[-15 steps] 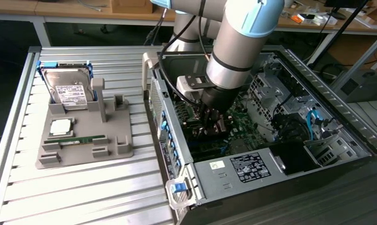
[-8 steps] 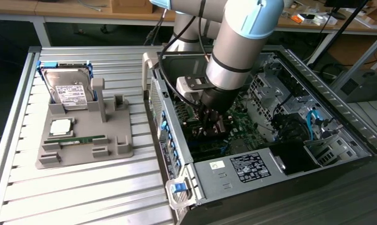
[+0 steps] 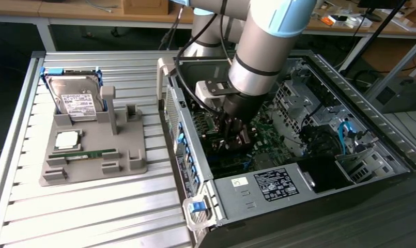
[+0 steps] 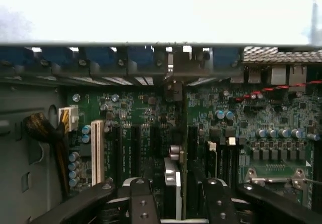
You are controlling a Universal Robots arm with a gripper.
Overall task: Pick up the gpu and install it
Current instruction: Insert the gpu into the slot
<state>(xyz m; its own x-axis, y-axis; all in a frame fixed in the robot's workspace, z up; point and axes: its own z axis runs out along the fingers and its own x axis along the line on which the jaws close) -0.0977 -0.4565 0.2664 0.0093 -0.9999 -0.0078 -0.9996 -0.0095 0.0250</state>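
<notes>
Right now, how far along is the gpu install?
Done: the dark, thin gpu card stands on edge among the green motherboard slots inside the open metal computer case. In hand: the tool straddles it, with its fingers apart from the card. Left: full seating cannot be confirmed, and the tool is not yet out of the case.

You've got a slatted metal bench (image 3: pixel 90 206) up front, wooden desks (image 3: pixel 77 10) w/ clutter behind, dark floor (image 3: pixel 8 57) btwn them.
</notes>
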